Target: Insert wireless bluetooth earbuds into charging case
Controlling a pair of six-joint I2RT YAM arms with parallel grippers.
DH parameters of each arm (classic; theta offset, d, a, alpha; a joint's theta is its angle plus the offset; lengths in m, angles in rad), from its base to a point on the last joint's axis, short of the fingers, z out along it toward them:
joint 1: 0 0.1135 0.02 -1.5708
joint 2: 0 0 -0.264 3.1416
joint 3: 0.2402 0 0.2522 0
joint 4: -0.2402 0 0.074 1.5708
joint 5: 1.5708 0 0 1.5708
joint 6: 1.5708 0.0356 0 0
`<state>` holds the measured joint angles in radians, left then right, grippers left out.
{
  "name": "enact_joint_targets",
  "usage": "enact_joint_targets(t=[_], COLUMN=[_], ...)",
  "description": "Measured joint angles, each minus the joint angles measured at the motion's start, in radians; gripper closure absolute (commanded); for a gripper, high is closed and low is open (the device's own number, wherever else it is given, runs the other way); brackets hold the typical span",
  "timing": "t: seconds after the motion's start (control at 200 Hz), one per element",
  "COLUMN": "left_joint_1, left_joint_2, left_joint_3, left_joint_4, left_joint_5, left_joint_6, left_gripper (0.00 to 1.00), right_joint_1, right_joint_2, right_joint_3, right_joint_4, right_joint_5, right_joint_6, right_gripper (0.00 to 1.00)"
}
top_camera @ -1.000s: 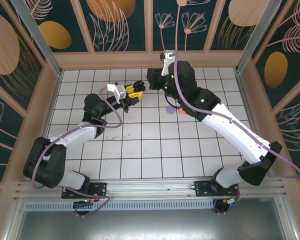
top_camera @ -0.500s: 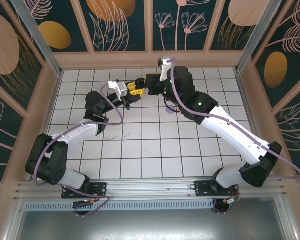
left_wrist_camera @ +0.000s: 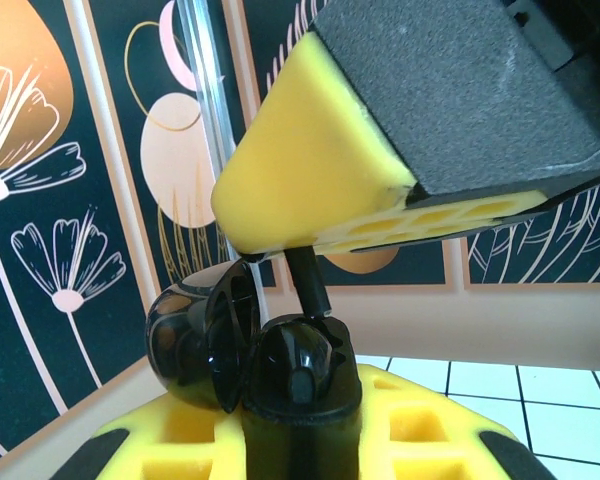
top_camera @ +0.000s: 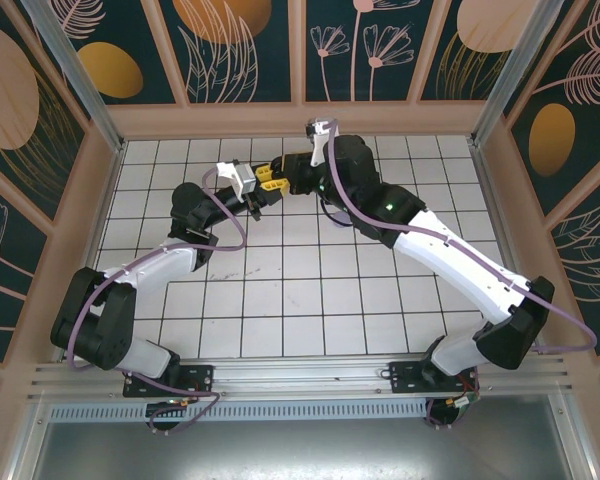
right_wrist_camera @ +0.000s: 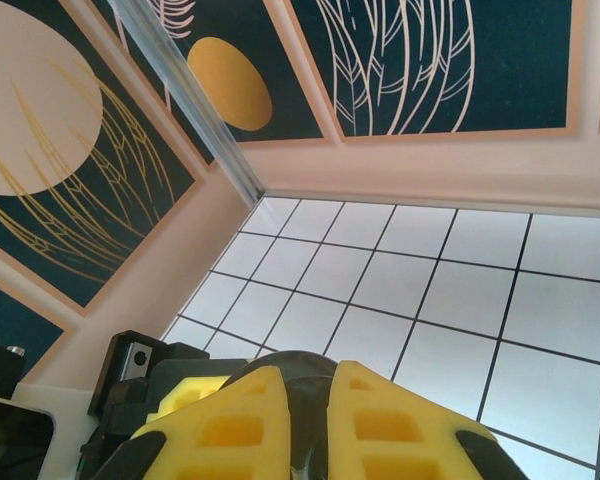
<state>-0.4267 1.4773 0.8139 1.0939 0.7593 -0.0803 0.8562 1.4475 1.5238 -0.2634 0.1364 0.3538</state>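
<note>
The glossy black charging case (left_wrist_camera: 298, 372) is upright between the yellow fingers of my left gripper (left_wrist_camera: 300, 425), which is shut on it. Its lid (left_wrist_camera: 188, 345) is swung open to the left. A black earbud stem (left_wrist_camera: 306, 283) points down into the case's open top. It hangs from the yellow fingertip (left_wrist_camera: 305, 175) of my right gripper, which is shut on it. In the top view my left gripper (top_camera: 267, 183) and right gripper (top_camera: 289, 176) meet tip to tip above the far middle of the table. In the right wrist view, something dark and glossy sits in the narrow gap of my right gripper (right_wrist_camera: 315, 425).
The white tiled tabletop (top_camera: 300, 290) stretches toward the arm bases. Patterned walls (top_camera: 240, 60) close in the back and both sides. My left arm's wrist block (right_wrist_camera: 130, 375) is just to the left of my right fingers.
My right gripper has come down a little toward the left gripper. The left gripper shifted slightly back with the case. Both stayed shut.
</note>
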Motion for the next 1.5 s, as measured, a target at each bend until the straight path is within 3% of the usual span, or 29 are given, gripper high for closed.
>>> enact_joint_targets(t=[1.501], left_joint_1=[0.000], left_joint_2=[0.005], left_joint_3=[0.009], left_joint_4=[-0.053], left_joint_5=[-0.015], left_joint_6=[0.001], left_gripper=[1.00], right_joint_1=[0.019], right_joint_2=[0.000], right_joint_3=[-0.040], right_joint_4=[-0.002], right_joint_5=[0.047], right_joint_6=[0.022], right_gripper=[0.92])
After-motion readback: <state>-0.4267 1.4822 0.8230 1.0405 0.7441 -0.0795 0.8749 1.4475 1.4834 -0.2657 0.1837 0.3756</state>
